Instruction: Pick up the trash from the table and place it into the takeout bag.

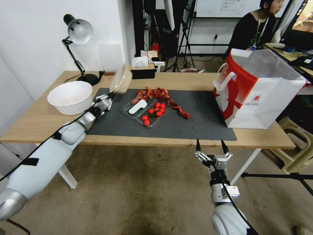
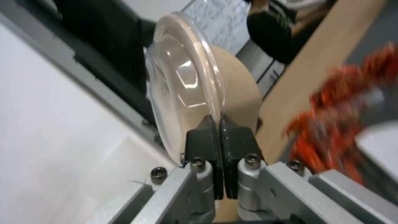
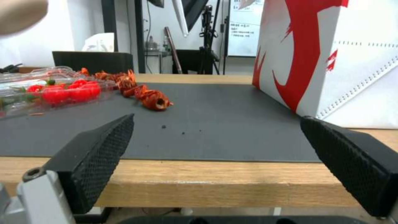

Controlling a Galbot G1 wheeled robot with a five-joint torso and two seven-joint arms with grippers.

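My left gripper (image 1: pixel 109 95) has its jaws pinched on just the rim of the dish (image 1: pixel 121 79), tilted above the desk (image 1: pixel 182 78), so it might slip before reaching the bag (image 1: pixel 260 98); right gripper (image 1: pixel 212 151) hangs open.

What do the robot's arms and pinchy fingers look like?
Both arms are smooth pale grey-white tubes with silvery metal joints and thin black cables along them. The left gripper and the right gripper have silver metal bases with small bolts and black fingers with bumpy, grippy pads.
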